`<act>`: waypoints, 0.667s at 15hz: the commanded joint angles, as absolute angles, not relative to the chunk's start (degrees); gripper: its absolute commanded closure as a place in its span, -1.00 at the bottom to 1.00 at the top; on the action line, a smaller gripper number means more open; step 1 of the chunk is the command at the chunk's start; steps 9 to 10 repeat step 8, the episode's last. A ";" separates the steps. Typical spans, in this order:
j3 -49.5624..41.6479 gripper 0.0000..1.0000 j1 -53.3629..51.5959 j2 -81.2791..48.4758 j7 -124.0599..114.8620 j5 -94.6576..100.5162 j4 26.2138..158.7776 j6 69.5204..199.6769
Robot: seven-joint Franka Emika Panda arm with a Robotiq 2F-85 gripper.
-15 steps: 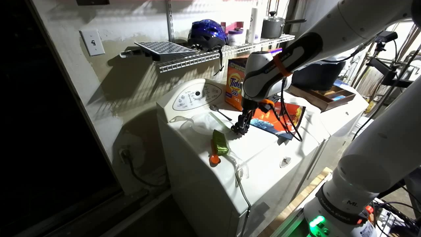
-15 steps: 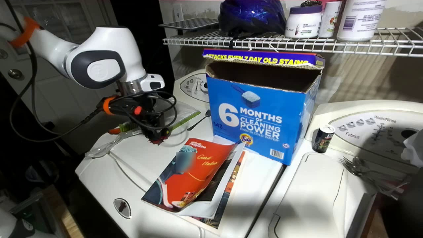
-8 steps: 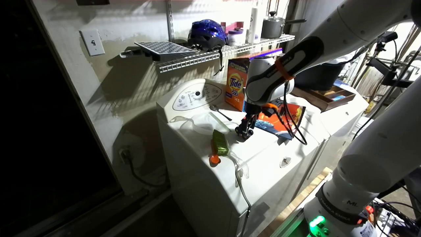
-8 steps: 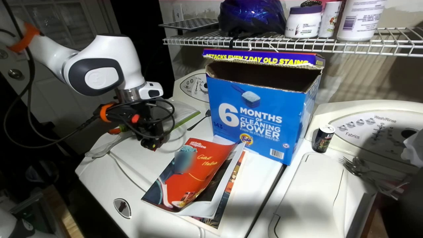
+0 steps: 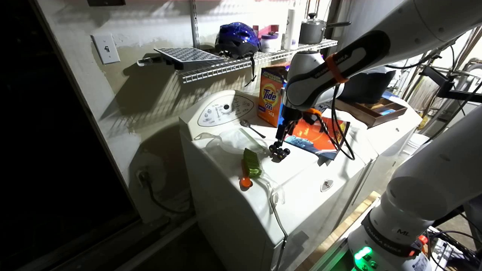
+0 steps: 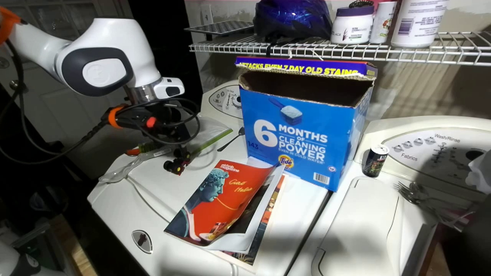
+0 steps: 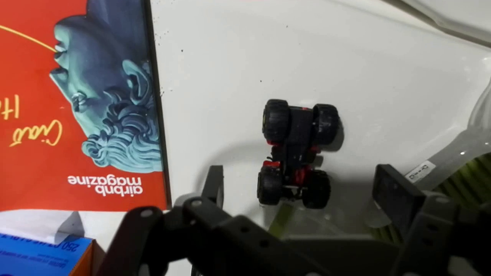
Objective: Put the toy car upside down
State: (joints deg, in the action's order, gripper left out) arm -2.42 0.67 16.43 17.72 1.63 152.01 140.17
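Note:
The toy car (image 7: 297,153), black with red parts and big black wheels, lies wheels up on the white washer top (image 7: 230,57), its dark underside facing the wrist camera. Both exterior views show the car (image 5: 279,151) just below the fingertips. My gripper (image 7: 307,188) stands open above it. One finger (image 7: 213,186) is on each side of the car's rear end in the wrist view, with a gap to the wheels on both sides. The car's roof is hidden underneath.
A magazine (image 6: 222,203) and a tall detergent box (image 6: 295,130) stand close by. On the far side lie a green brush-like object (image 5: 251,163), an orange scoop (image 5: 245,181), a clear plastic utensil (image 6: 121,172), a plastic bag (image 5: 241,139) and a dark spoon (image 6: 232,138).
The gripper came down with the car, shifting slightly toward the magazine. Its fingers have since opened and lifted a little, leaving the car on the washer top.

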 commanded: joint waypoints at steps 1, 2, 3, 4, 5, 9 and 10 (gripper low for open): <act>-1.92 -1.00 0.89 22.74 15.69 4.97 152.51 136.07; -1.73 -1.00 0.99 23.74 15.08 5.65 152.46 135.72; -1.51 -1.00 0.88 24.62 15.33 6.40 152.24 134.63; -1.34 -1.00 0.83 25.43 15.13 6.93 152.11 134.01; -1.10 -1.00 0.93 26.31 14.74 7.62 152.06 133.87; -2.24 -1.00 0.03 25.12 15.96 6.20 151.87 135.07; -2.24 -1.00 0.03 25.12 15.96 6.20 151.87 135.07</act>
